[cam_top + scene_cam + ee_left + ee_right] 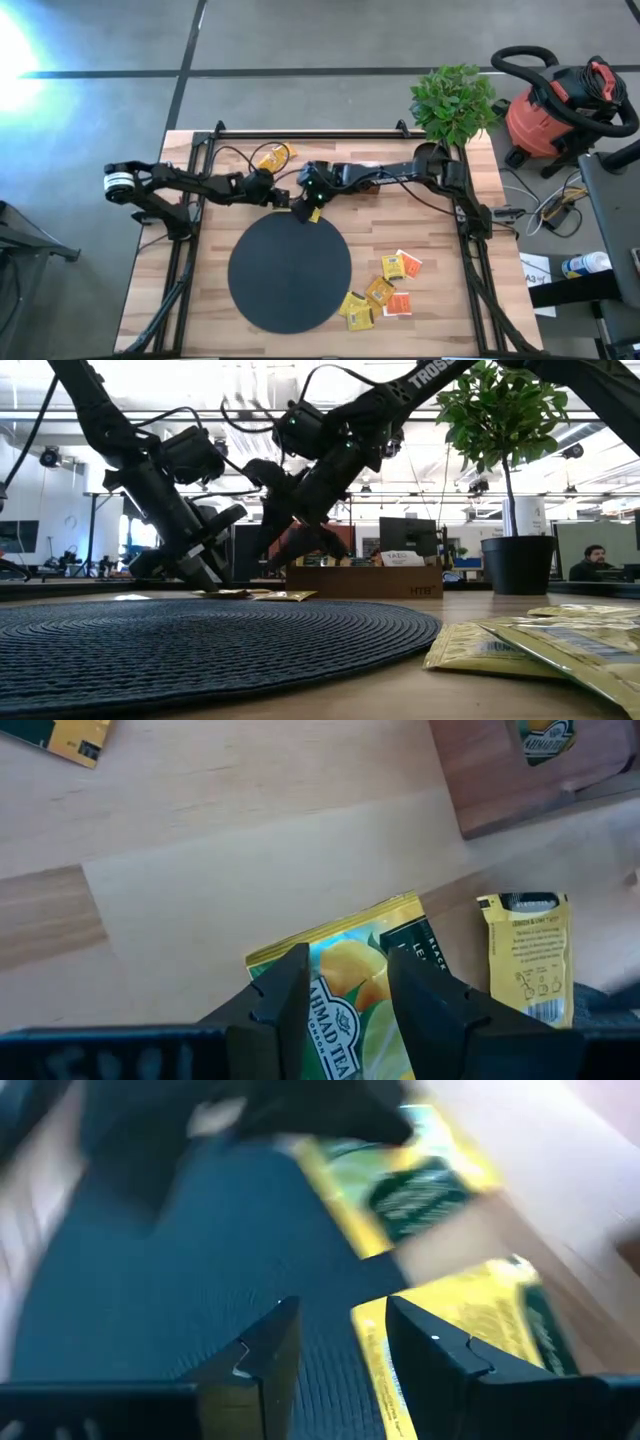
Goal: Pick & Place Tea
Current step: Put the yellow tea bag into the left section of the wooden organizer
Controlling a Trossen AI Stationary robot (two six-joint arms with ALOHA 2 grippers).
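A: Going left to right in the high view, where are the grippers?

B: The left gripper (268,188) sits left of centre, just above the upper rim of the black disc (290,272). The right gripper (303,207) is right beside it, at the disc's upper edge, with a yellow sachet (314,215) at its tip.

A: Are the fingers closed on anything?

B: In the left wrist view the left fingers (285,995) stand partly apart with a yellow lemon-print sachet (352,982) lying flat between and beyond them. I judge it not gripped. A second, narrower sachet (528,955) lies just beside it. The right fingers (262,1345) are also parted over the disc, holding nothing I can see. One sachet (470,1330) lies just off the right finger, half on the disc's rim.

A: So what does the next move turn on?

B: Likely that the sachet lies straight ahead of the left fingers, its long axis running away from them. It's flat on the wood, so it should be hard to pinch.

A: And the rest of the tea?

B: A loose pile (385,292) at lower right, well apart from both grippers; two more, overlapping, left of the wooden tray (275,156), toward the upper left.
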